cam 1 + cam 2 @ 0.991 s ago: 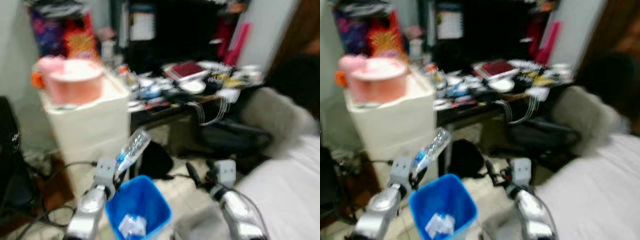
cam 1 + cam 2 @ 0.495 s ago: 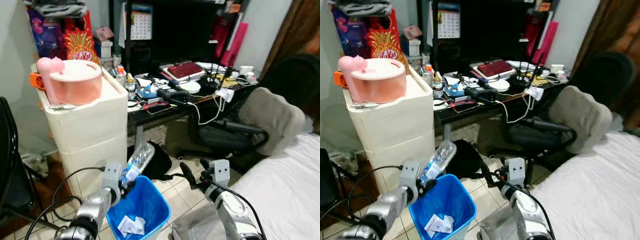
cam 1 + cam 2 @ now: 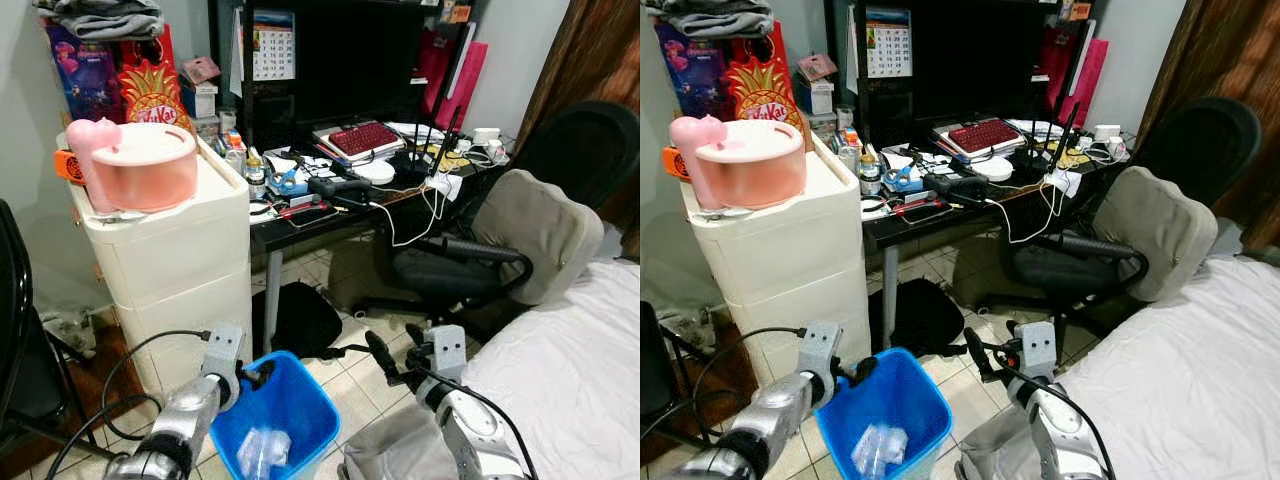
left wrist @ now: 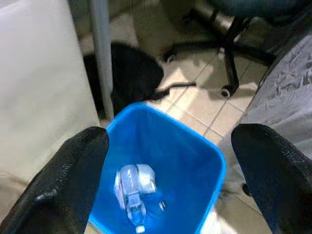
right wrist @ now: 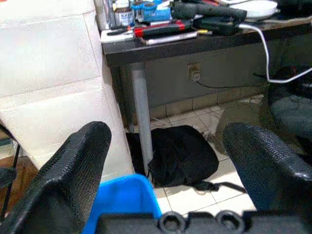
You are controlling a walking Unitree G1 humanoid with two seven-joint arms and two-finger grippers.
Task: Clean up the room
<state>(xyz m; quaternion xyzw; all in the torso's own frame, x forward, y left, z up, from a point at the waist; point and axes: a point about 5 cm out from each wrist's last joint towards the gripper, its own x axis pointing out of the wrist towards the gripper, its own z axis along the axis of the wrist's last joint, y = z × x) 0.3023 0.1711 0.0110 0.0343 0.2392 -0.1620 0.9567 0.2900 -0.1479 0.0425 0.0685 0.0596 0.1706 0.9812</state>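
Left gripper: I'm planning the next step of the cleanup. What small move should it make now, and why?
Probably lift the left gripper up and away from the bin. Its fingers are open over the bin's mouth with nothing between them, and the bottle lies inside on the bottom, so this drop looks finished. The desk beyond holds plenty of clutter to go for next.

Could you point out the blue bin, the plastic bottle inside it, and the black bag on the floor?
blue bin (image 3: pixel 312 392), left eye view, on its far rim.
plastic bottle (image 4: pixel 134 187), left wrist view, on its clear body.
black bag (image 5: pixel 183 155), right wrist view, on its top middle.
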